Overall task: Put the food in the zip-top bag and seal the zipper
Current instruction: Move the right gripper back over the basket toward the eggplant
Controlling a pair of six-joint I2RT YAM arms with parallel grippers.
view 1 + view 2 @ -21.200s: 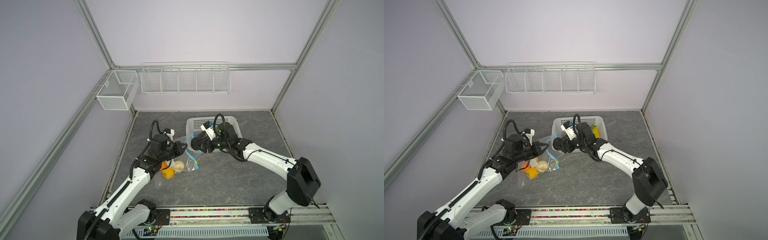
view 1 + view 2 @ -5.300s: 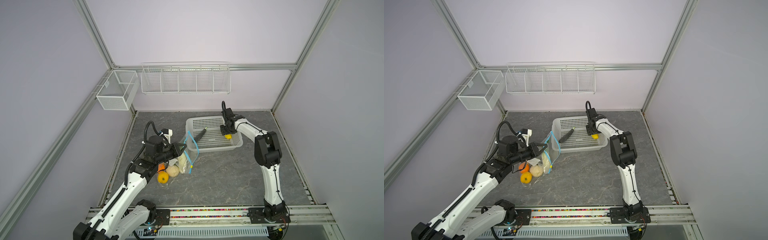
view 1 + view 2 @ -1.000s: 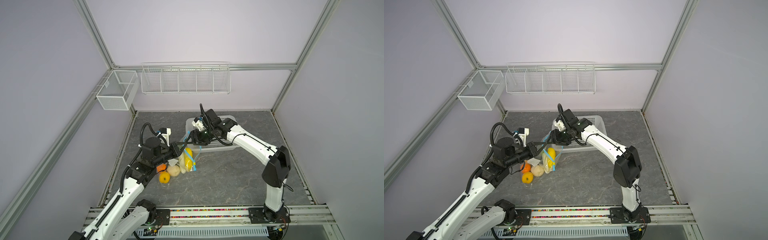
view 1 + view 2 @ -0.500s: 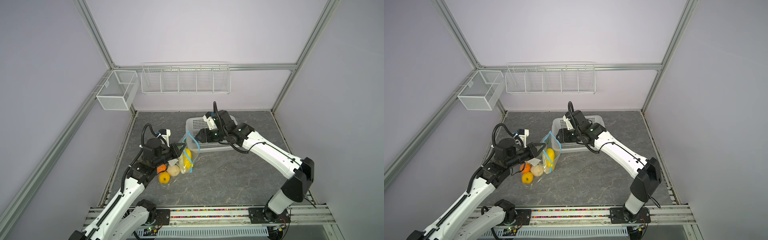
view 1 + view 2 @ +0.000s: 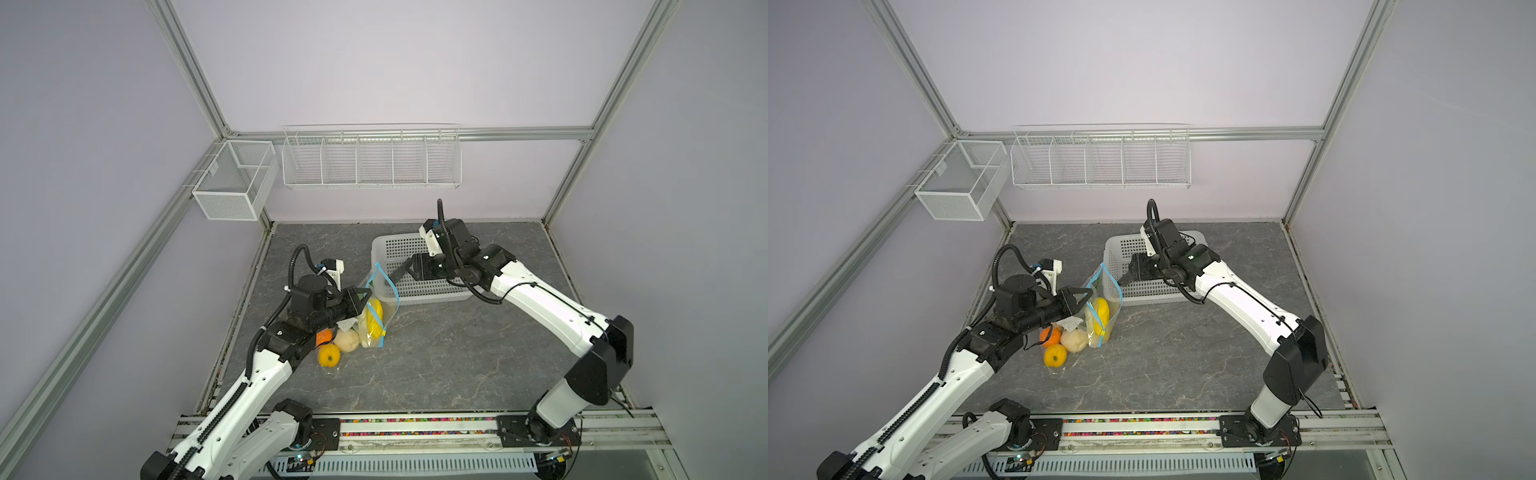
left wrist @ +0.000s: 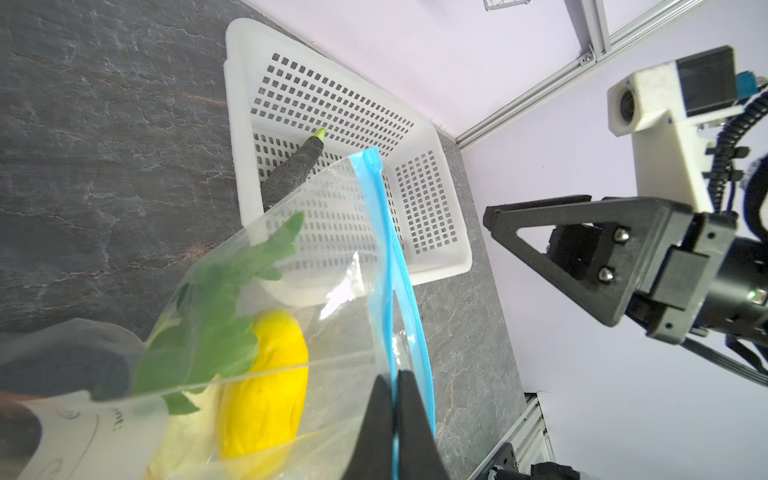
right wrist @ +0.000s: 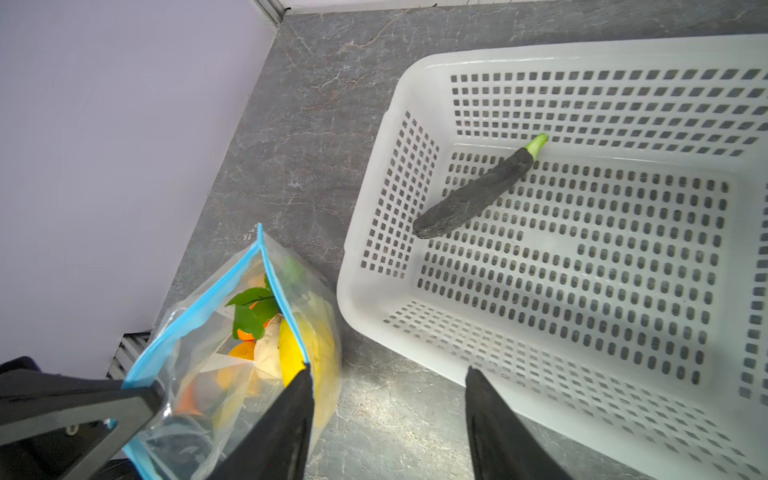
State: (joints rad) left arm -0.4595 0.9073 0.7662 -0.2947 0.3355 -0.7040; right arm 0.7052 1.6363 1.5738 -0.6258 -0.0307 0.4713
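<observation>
Grey stone-veined surface, matte, boxed in by lilac walls. Left tool: black fingertips pressed together, pinching one lip of the blue zipper and holding up the zip-top bag, thin, clear and crinkled. Mouth agape in the right wrist view, two blue lips splayed into a narrow V, joined at the corner farthest from that tool's tips. Long top edge running away from those tips toward the basket.

Inside, just beyond the pinch: smooth yellow piece and soft green leaves. Lower in the bag, beneath the left tool: knobbly beige lump and round orange fruit.

Right tool: spread wide, empty, hanging over the gap between the bag and the white perforated plastic basket. Ahead of it, on the basket floor: dark rough-skinned eggplant, slim and tapered, blunt end toward the tool, pale green stem pointing away.

One second ago, poised right at the bag's mouth beside the left tool; now drawn back toward the basket.
</observation>
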